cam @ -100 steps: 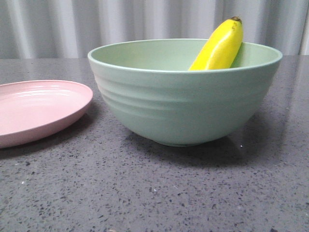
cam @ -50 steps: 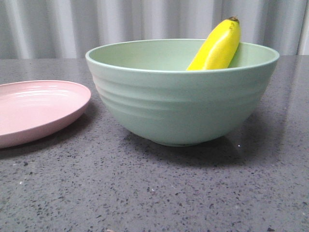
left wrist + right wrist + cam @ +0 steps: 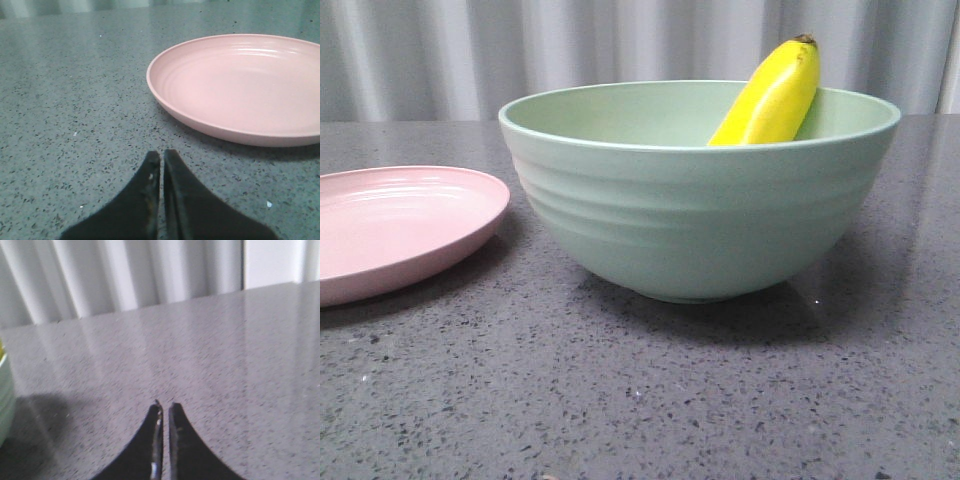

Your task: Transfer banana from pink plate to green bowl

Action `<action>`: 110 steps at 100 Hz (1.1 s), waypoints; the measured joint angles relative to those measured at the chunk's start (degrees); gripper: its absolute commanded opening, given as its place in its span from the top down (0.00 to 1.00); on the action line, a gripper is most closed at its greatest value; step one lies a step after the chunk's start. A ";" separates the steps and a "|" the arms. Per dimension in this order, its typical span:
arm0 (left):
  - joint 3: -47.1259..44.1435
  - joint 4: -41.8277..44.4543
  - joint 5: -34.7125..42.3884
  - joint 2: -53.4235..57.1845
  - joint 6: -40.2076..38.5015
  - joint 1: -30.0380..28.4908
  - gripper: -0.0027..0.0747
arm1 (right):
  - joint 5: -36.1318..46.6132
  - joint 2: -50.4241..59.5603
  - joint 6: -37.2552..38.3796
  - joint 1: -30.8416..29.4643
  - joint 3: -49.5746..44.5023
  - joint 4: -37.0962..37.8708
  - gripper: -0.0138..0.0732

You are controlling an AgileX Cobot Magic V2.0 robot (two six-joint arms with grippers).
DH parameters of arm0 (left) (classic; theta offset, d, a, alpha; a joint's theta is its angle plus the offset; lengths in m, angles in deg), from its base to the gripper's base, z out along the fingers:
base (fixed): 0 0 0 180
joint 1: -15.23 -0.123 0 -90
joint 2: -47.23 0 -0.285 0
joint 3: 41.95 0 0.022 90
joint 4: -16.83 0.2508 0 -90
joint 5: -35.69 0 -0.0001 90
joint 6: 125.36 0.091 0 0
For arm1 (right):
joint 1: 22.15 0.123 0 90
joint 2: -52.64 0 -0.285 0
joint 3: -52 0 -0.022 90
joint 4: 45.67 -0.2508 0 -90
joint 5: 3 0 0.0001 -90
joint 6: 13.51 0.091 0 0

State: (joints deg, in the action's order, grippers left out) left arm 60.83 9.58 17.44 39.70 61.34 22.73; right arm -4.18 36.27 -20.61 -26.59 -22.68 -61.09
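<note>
banana (image 3: 770, 95): sat inside green bowl (image 3: 700, 215), leaning on far right rim, dark tip poking above the edge
green bowl: upright on grey speckled tabletop (image 3: 640, 400), just right of pink plate (image 3: 395, 225), not touching
pink plate: nothing on it, flat on tabletop
left gripper (image 3: 161, 162): fingers closed together, holding nothing, low over tabletop just beside pink plate rim
right gripper (image 3: 164, 410): fingers closed, holding nothing, over bare tabletop, green bowl edge off to one side
</note>
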 measured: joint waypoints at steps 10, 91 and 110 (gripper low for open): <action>0.00 0.00 0.00 0.00 0.00 0.00 0.99 | 3.13 3.05 0.00 -0.72 -3.14 0.56 0.92; 0.00 0.00 0.00 0.00 0.00 0.00 0.99 | -17.87 9.17 -1.26 -1.15 -3.12 11.57 0.92; 0.00 0.00 0.00 0.00 0.00 0.00 0.99 | -17.87 9.17 -1.26 -1.15 -3.12 11.57 0.92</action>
State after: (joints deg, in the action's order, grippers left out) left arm 60.83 9.58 17.44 39.70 61.34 22.73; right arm -22.05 45.44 -21.87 -27.74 -25.80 -49.52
